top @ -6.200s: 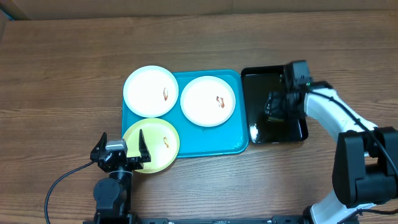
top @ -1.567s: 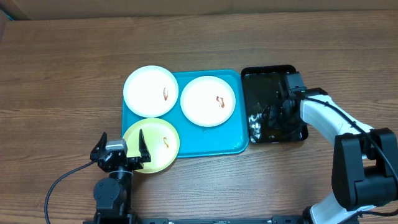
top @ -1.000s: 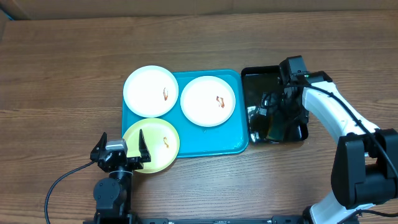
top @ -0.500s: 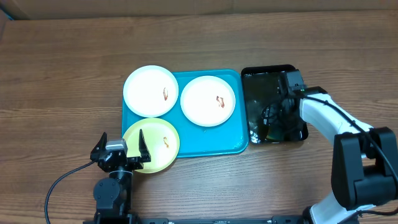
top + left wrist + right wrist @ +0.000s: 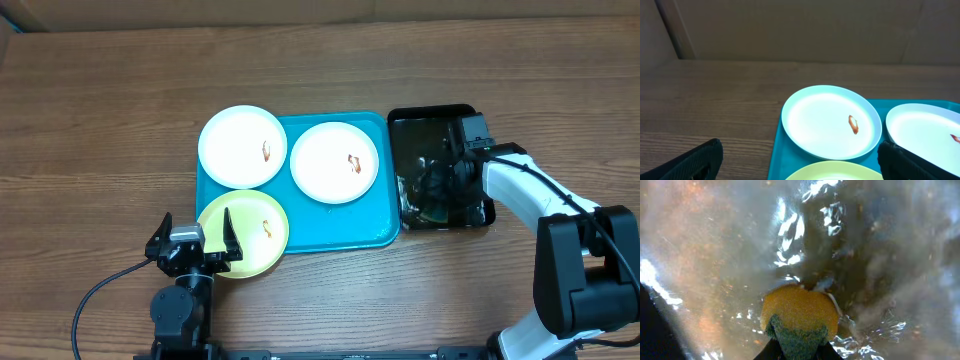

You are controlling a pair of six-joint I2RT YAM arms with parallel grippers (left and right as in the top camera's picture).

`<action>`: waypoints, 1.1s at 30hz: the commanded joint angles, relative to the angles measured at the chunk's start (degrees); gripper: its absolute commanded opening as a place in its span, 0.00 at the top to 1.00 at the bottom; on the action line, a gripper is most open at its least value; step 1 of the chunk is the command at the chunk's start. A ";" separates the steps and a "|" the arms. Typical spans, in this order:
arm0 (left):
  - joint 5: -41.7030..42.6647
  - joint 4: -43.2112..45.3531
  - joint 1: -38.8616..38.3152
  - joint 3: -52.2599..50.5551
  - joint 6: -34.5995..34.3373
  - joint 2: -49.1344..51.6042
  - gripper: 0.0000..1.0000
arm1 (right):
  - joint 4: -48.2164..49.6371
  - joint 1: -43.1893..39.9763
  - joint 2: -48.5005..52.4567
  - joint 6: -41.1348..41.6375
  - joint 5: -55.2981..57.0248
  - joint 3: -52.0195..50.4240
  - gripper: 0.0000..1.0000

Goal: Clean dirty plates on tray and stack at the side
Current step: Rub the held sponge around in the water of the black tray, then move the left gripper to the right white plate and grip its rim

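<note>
A: right gripper [image 5: 796, 354] state?
B: clamped on yellow sponge [image 5: 800, 311], down in the wet black tray [image 5: 412, 135]. left gripper [image 5: 194, 242] spread wide, empty.
A: plates?
B: on turquoise tray [image 5: 342, 226]: white plate [image 5: 242, 146] at 10 o'clock, second white plate [image 5: 334, 162] at 1, yellow-green plate [image 5: 252, 230] at 7, overhanging rim.

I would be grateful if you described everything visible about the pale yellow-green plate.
The pale yellow-green plate is round and flat, with a small orange-brown smear right of its middle. It lies level at the near left corner of the turquoise tray, part on it and part jutting over the table. Its far edge meets or nearly meets a white plate; I cannot tell which. The open left gripper stands at its near left edge, one finger over it seen from overhead.
</note>
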 commanded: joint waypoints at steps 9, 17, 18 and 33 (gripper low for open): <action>7.30 2.60 0.15 2.82 -8.13 -0.02 0.00 | 0.35 0.20 0.50 0.24 -0.94 -0.94 0.89; 10.51 -18.27 0.17 23.19 -10.97 5.51 0.00 | 0.33 0.20 0.50 0.26 -0.96 -0.94 0.88; 10.97 -20.63 0.15 26.08 -10.95 7.67 0.00 | 0.33 0.20 0.50 0.26 -0.94 -0.94 0.88; 23.43 -68.89 0.15 80.76 -6.05 61.99 0.00 | 0.76 0.20 0.50 0.24 -0.92 -0.98 0.85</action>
